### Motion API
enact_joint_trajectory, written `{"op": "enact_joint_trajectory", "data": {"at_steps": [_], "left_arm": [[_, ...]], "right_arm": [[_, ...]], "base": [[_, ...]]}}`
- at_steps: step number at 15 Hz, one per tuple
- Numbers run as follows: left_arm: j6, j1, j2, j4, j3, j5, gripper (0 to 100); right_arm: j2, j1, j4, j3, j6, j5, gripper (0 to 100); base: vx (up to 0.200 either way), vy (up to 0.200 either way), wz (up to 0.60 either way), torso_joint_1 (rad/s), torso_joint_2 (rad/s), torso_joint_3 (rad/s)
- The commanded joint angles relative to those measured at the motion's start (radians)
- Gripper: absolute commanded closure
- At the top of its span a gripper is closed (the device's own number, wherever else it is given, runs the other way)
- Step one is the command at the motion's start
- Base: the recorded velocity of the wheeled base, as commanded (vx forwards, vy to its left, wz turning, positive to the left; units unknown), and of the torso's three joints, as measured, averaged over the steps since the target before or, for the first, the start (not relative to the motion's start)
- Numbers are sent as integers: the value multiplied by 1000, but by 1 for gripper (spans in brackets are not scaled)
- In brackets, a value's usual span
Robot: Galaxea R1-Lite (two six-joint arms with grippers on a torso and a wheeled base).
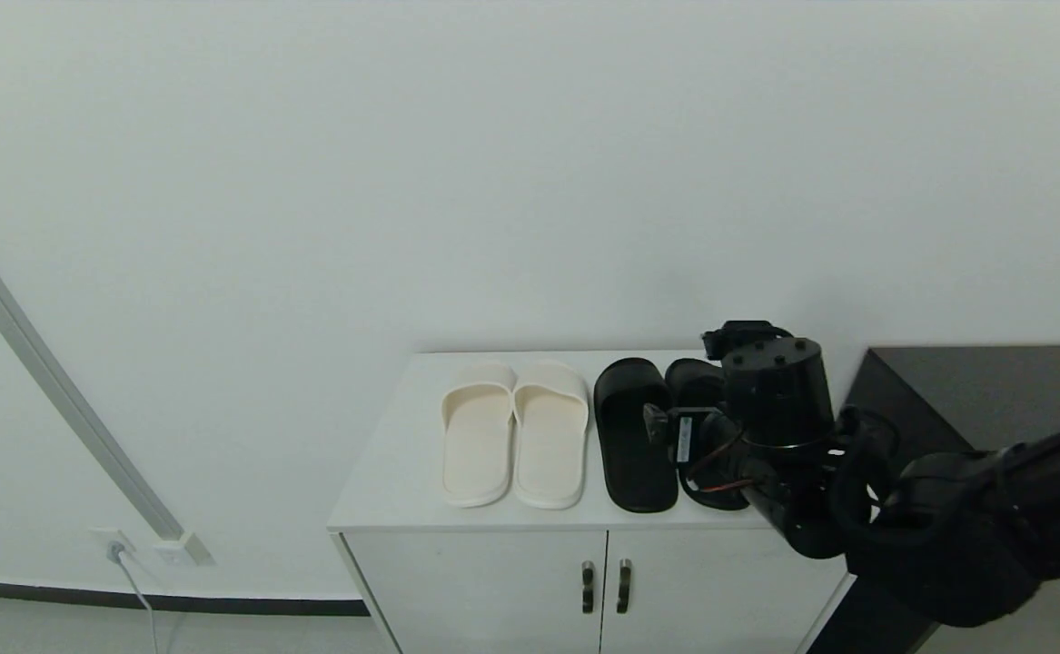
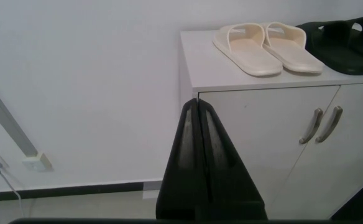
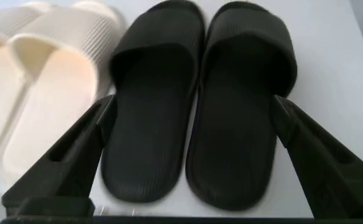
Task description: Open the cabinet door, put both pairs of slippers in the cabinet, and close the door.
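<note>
Nearest, low before the cabinet (image 2: 250, 124) corner: left gripper (image 2: 197, 106), fingers (image 2: 184, 155) pressed together on nothing. Above the shut doors (image 1: 484, 590), right gripper (image 3: 194, 102) with fingers (image 3: 69, 155) spread wide either side of the black slippers (image 1: 625, 454). Just beside, cream slippers (image 1: 511, 436), both pairs on the cabinet top.

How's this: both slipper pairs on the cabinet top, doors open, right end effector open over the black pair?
No: the head view shows the cabinet doors shut. White pair and black pair on the cabinet top, right end effector open over the black one.
</note>
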Motion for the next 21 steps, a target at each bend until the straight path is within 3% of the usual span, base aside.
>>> {"op": "enact_joint_trajectory", "data": {"at_steps": [1,8,13,14,21], "left_arm": [[0,1,0,0,0,0,100],[0,0,0,0,0,0,100],[0,1,0,0,0,0,100],[0,0,0,2,0,0,100],[-3,0,0,0,0,0,100]], "right_arm": [[151,-17,-8,-78,4,-40,0],[349,-87,-120,-241,-65,-87,0],[409,-124,-120,-359,-105,-86,0],[412,-129,-122,-365,-118,-86,100],[405,-132,-128,-365,-114,-86,100]], "base": [[0,0,0,0,0,0],[0,0,0,0,0,0],[0,0,0,0,0,0],[0,0,0,0,0,0],[0,0,0,0,0,0]]}}
